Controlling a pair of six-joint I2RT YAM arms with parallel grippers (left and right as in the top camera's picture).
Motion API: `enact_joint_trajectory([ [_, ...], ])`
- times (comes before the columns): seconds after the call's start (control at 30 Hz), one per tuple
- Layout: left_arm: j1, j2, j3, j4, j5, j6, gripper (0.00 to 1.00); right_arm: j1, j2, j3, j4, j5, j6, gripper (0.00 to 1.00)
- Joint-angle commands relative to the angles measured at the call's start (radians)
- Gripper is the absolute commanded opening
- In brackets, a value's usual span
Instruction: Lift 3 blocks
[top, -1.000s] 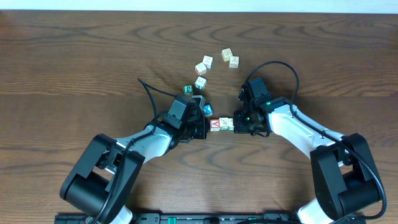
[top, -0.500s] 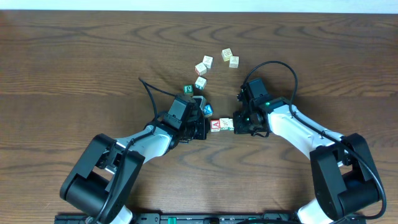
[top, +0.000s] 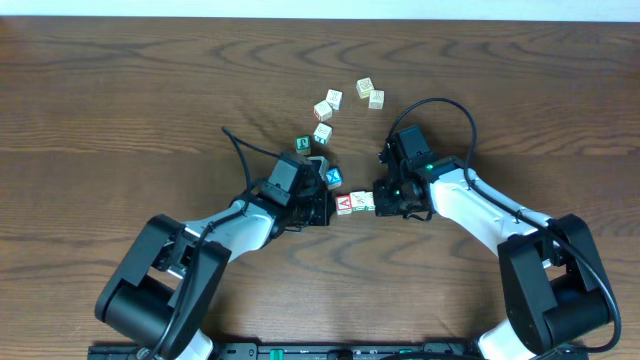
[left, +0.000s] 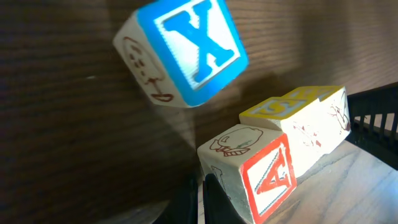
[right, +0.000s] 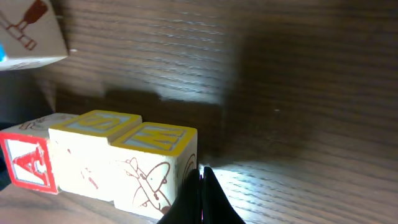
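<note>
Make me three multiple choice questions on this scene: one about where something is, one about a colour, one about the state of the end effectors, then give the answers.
1. Where is the row of three blocks?
A) at the table's far edge
B) stacked in a tower
C) between the left end effector and the right end effector

2. What colour is the letter on the X block?
A) red
B) blue
C) green

3. How do the jaws of the two end effectors stand?
A) both shut
B) both wide open
C) one open, one shut

Answers:
1 C, the overhead view shows the row lying end to end between the two arm tips.
2 B, the left wrist view shows a blue X.
3 A, each wrist view shows its fingers closed together.
</note>
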Motion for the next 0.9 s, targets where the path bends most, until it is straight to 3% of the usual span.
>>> enact_joint_trajectory([
  [0.0,0.028,0.008,0.019,-0.002,0.057,-0.013,0.07,0.017,-0.011,0.001,0.005,-0.047,-0.021,0.01],
  [0.87,0.039,0.008,0.019,-0.007,-0.003,-0.001,0.07,0.017,-0.011,0.001,-0.003,0.022,0.002,0.01],
])
